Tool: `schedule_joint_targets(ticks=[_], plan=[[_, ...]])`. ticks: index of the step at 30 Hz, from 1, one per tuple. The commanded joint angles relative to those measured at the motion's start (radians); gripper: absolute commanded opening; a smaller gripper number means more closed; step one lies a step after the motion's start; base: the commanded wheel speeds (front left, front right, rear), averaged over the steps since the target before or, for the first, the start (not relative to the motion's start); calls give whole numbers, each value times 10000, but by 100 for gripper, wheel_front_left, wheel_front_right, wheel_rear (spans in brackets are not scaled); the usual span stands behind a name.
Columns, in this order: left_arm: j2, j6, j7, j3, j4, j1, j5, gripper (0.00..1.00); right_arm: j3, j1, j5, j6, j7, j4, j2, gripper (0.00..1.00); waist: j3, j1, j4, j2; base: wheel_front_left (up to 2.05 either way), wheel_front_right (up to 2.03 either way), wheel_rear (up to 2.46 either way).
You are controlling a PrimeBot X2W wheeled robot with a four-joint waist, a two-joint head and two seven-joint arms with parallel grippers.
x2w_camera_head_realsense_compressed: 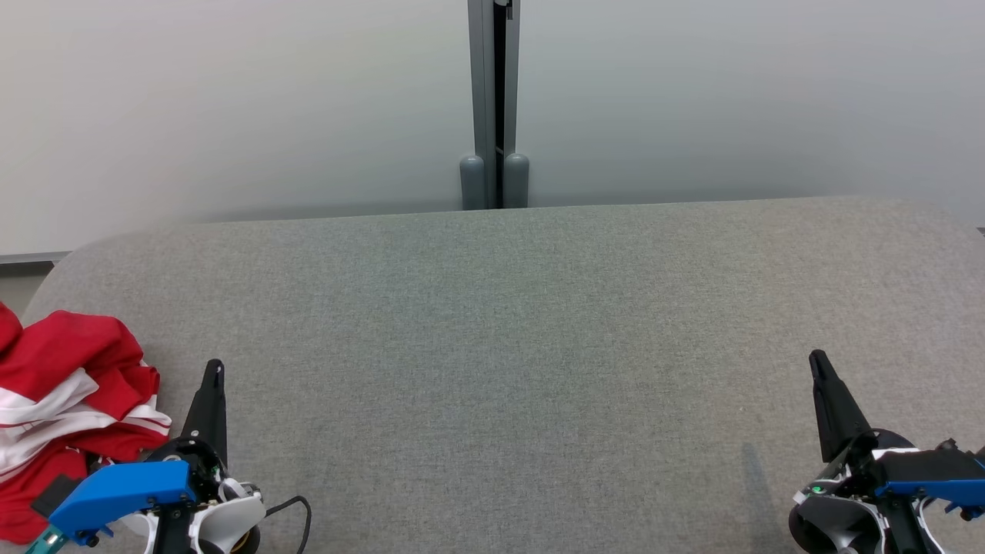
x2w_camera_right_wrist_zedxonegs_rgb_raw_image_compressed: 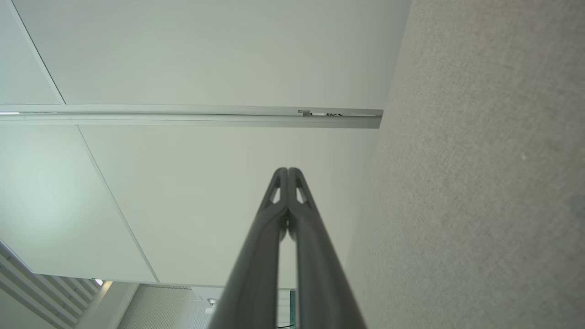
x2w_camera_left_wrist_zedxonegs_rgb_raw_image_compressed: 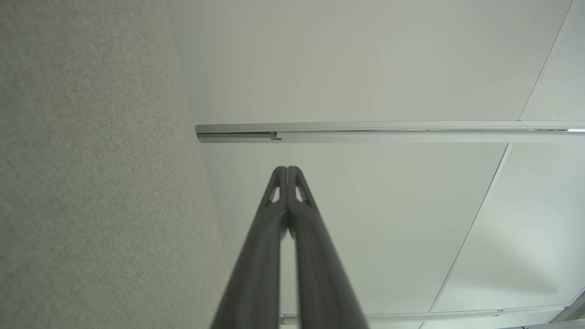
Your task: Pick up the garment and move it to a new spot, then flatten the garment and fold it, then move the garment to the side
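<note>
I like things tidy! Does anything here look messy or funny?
The red garment with white stripes lies crumpled in a heap at the left edge of the grey fabric-covered surface, just beside the shut left gripper. It is not flat or folded yet. Nothing else looks odd.

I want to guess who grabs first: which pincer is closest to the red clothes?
The left pincer: the crumpled red-and-white garment lies right beside it, while the right pincer sits far across the grey surface.

A red garment [x2w_camera_head_realsense_compressed: 65, 419] with white stripes lies crumpled in a heap at the grey cushion's [x2w_camera_head_realsense_compressed: 508, 346] near-left edge.
</note>
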State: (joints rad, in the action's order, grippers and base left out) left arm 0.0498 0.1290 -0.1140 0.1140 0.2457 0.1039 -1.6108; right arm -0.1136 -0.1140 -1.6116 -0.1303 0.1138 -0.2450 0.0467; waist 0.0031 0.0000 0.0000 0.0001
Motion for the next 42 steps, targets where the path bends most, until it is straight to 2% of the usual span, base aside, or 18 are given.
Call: schedule_joint_targets(ticks=[1,23,24,35,42], plan=[[9,33,-36,2,-47,91,-43,0,-17,114,-32,-8,36,33,67,0,0,0,0,-1,0,0,0],[9,33,-36,2,-47,91,-43,0,-18,114,-32,-8,37,33,66,0,0,0,0,-1,0,0,0],[0,0,0,0,0,0,0,100,2,1,-2,0,-2,0,2,100,0,0,0,-1,0,0,0],[25,-2,290,-12,260,-115,148,100,245,-4,244,15,-361,-125,-54,100,15,0,3,-1,0,0,0],[280,0,700,-310,398,13,845,100,337,-122,1213,12,-700,-158,-36,100,39,0,-1,-1,0,0,0]])
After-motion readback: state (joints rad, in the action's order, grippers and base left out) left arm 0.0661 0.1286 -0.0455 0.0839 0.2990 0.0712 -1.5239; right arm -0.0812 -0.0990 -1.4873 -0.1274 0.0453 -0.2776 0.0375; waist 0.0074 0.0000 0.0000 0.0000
